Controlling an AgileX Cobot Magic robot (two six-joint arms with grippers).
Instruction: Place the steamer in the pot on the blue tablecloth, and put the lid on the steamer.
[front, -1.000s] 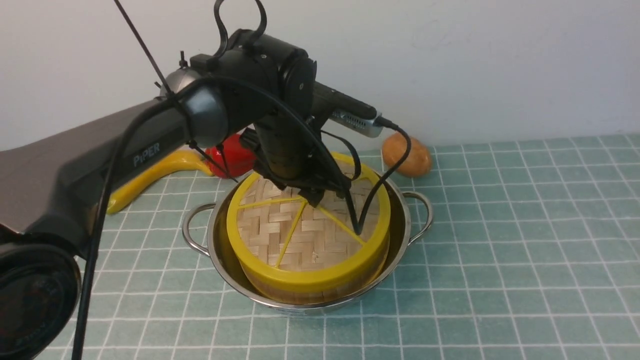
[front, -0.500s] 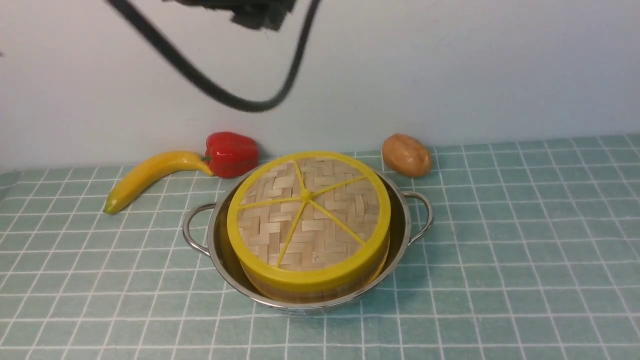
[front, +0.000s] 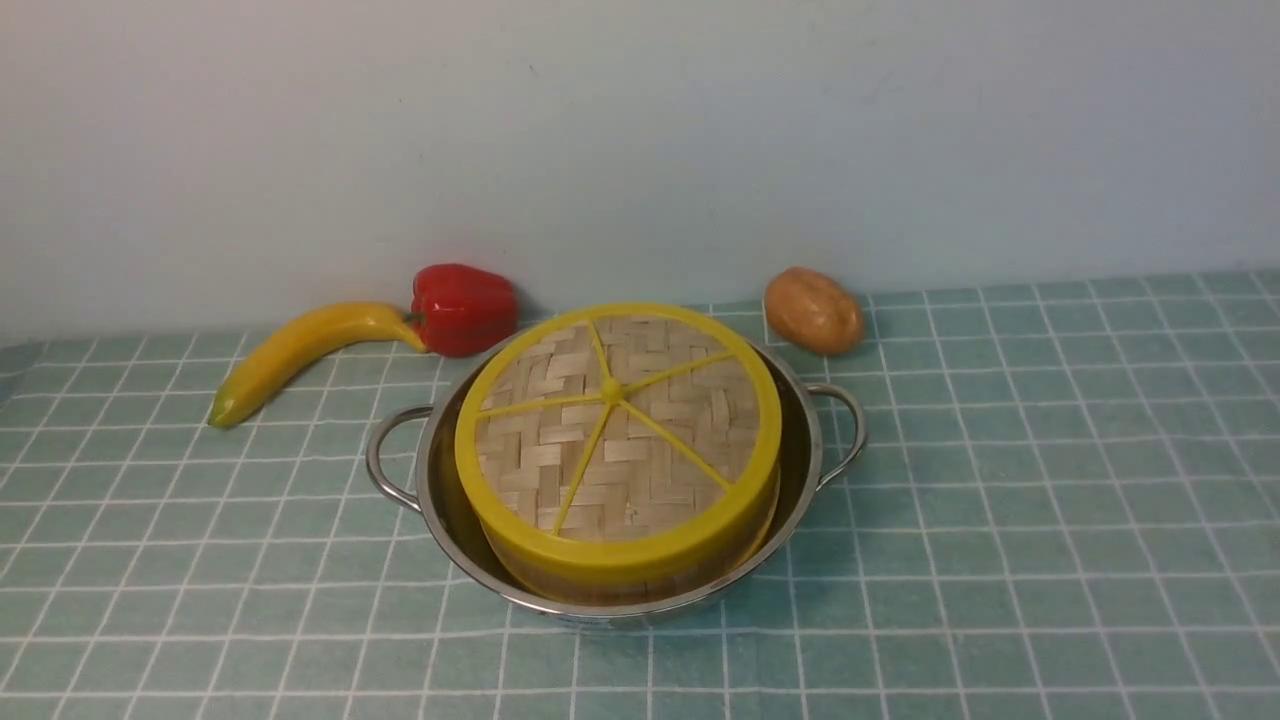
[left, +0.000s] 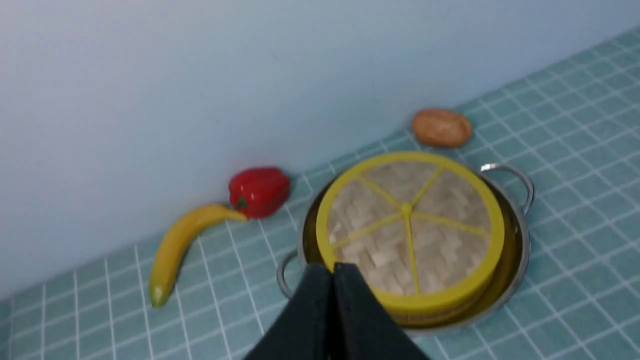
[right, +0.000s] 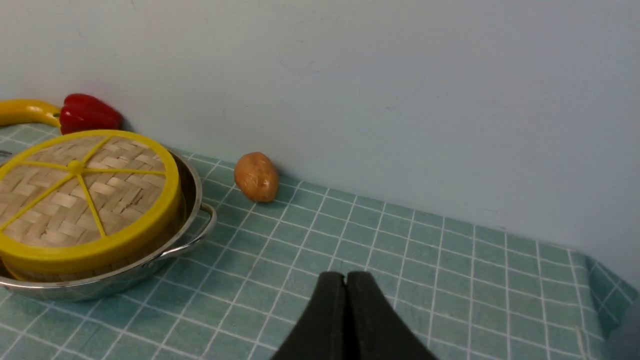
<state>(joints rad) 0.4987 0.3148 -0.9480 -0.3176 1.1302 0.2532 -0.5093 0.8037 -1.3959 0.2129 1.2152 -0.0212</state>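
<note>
Left arm withdrawn; left gripper (left: 333, 267) closed, empty, clear of lid (front: 617, 437).

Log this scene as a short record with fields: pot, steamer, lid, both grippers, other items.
pot: shiny steel pot on the teal-blue grid tablecloth
steamer: bamboo basket inside the pot, contents hidden
lid: woven bamboo disc with yellow rim seated on the steamer
left gripper: shut, empty, clear of the lid
right gripper: shut, empty
other items: yellow banana, red bell pepper, brown potato by the wall
</note>
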